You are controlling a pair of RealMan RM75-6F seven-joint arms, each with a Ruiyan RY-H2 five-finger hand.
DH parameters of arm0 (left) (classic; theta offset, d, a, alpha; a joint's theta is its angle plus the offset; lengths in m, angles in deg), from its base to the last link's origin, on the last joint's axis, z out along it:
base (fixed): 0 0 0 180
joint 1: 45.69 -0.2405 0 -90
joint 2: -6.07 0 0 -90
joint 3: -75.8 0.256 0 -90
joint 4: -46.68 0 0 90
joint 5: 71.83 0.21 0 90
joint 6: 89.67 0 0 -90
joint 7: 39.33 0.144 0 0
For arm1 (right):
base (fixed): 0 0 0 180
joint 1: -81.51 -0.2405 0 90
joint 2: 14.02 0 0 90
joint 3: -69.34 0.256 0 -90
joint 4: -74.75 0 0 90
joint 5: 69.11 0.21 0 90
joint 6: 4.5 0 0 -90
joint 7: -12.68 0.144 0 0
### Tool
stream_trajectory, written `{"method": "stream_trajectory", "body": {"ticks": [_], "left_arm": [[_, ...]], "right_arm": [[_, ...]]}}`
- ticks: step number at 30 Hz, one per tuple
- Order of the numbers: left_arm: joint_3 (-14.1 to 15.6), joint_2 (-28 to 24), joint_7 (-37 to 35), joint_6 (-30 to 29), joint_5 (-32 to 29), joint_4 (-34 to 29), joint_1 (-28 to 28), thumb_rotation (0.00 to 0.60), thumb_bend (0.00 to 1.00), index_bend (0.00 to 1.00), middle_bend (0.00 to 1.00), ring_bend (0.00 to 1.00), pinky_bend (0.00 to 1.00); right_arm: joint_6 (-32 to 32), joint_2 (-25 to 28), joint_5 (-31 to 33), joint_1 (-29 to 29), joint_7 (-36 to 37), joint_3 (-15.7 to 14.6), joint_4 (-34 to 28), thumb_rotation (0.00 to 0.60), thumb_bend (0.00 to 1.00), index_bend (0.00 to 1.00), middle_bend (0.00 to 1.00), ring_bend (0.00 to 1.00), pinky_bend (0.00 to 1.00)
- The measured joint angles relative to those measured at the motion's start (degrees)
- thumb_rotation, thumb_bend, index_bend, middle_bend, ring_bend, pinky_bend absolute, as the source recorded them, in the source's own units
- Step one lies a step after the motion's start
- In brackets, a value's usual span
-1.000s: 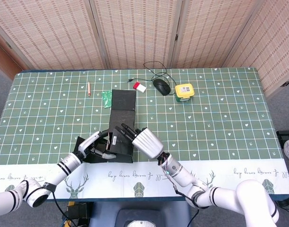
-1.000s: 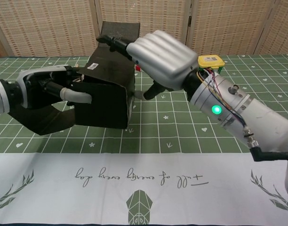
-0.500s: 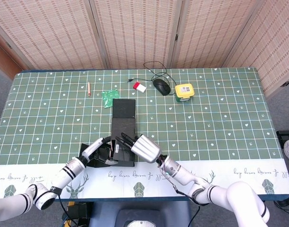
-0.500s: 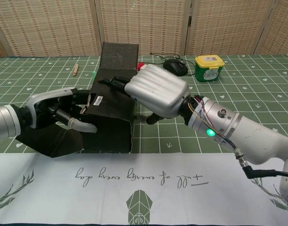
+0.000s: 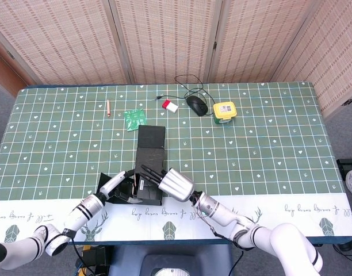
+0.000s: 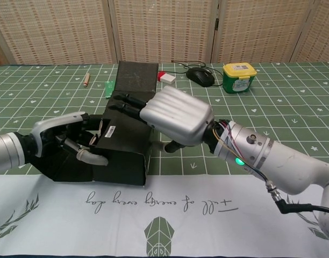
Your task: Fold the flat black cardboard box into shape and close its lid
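**Bright, even light in both views**

Soft, diffuse light fills the scene, casting only faint shadows on the counter (image 5: 268,144). The right hand (image 6: 172,115) carries a mild sheen on its silver shell. Both views are sharp; the black box (image 6: 124,156) loses surface detail in its darkness.

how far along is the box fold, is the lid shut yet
Partly done: the black cardboard box already stands with raised walls near the table's front edge. In hand: the left hand holds its side, the right hand rests on top. Left: the lid lies open behind, unclosed.
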Motion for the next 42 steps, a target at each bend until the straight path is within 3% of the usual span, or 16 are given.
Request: {"method": "stream_trajectory", "body": {"ticks": [10,17,36,42], "left_arm": [[1.0,1.0,1.2,-1.1,1.0,1.6,-0.2,0.600,0.04,0.20,0.22,0.67,0.59],[1.2,1.4,2.3,-1.7,1.2,2.1,-0.3,0.600,0.04,0.20,0.22,0.67,0.59],[1.7,1.6,4.3,-2.1,1.3,2.2,-0.4,0.600,0.04,0.17,0.19,0.73,0.59],[1.8,1.2,5.0,-2.2,1.4,1.3,-0.3,0.600,0.04,0.12,0.16,0.63,0.59]], "right_arm": [[-0.1,0.1,-2.7,-1.5,3.0,-2.0,1.9,0.600,0.37,0.02,0.13,0.67,0.92],[0.4,1.5,-4.4,-2.7,3.7,-3.4,1.1,0.600,0.40,0.15,0.19,0.71,0.92],[6.3,7.2,-5.5,-5.5,1.3,-4.8,-6.3,0.600,0.44,0.23,0.30,0.75,0.92],[7.7,8.9,-5.5,-6.1,0.1,-4.8,-8.7,0.600,0.44,0.23,0.30,0.75,0.92]]}}
